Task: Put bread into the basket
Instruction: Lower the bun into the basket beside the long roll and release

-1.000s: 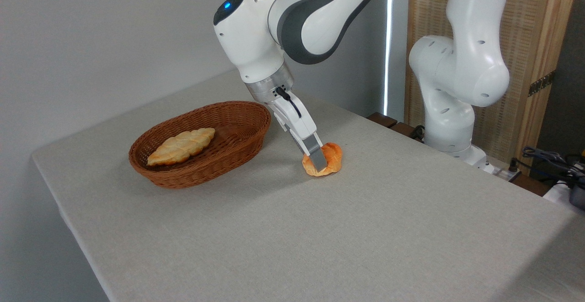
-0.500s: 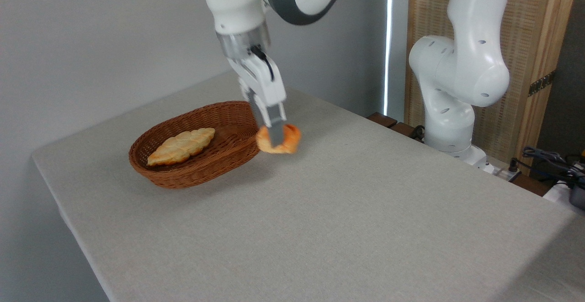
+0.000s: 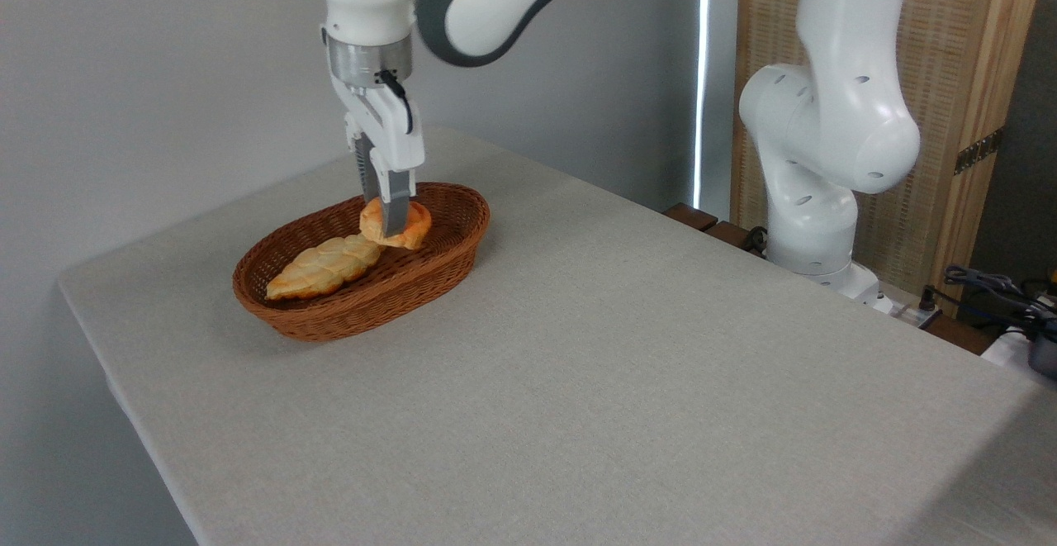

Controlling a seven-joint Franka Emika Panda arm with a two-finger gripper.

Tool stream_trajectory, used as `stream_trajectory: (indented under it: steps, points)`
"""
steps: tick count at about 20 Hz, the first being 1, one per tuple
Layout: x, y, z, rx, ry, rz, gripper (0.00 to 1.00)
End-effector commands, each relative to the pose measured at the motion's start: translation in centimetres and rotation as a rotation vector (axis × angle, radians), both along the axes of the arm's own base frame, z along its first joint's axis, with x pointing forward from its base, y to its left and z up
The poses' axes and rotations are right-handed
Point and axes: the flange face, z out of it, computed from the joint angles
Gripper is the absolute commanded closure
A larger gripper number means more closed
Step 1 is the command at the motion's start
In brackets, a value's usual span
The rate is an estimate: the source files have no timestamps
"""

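Observation:
The bread (image 3: 413, 225), a small orange-golden bun, hangs over the inside of the basket (image 3: 438, 261), with my gripper (image 3: 395, 220) shut on it and pointing almost straight down. One grey finger (image 3: 397, 209) crosses the bun's front; the other is hidden behind it. The basket is a shallow oval of reddish-brown wicker at the table's left. The bun is above the basket's right half, next to the tip of the loaf lying there. Whether the bun touches the basket floor I cannot tell.
A longer, paler braided loaf (image 3: 324, 265) lies in the basket's left half. The arm's white base (image 3: 813, 232) stands beyond the table's far right edge, with cables (image 3: 991, 286) at the right. The grey table (image 3: 619, 381) ends close to the basket on the left.
My gripper has carried the bun up and to the left, from the table beside the basket to a spot over the basket's inside. The loaf and basket have not moved.

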Motion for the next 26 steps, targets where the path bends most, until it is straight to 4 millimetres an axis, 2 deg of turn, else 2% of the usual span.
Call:
stream_trajectory:
  steps: [1,11,18,20,23,26]
  points:
    - [0.2,-3.0,0.0,-0.032,0.012,0.063,0.00]
    - [0.4,-3.0,0.1,-0.033,0.009,0.063,0.00]
    - [0.8,-2.4,0.2,-0.033,0.008,0.074,0.00]
    - [1.3,-1.5,0.5,-0.031,-0.002,0.084,0.00]
    - [3.6,1.2,2.6,0.060,-0.105,0.085,0.00]
    - [6.2,6.3,3.5,0.074,-0.120,0.168,0.00]
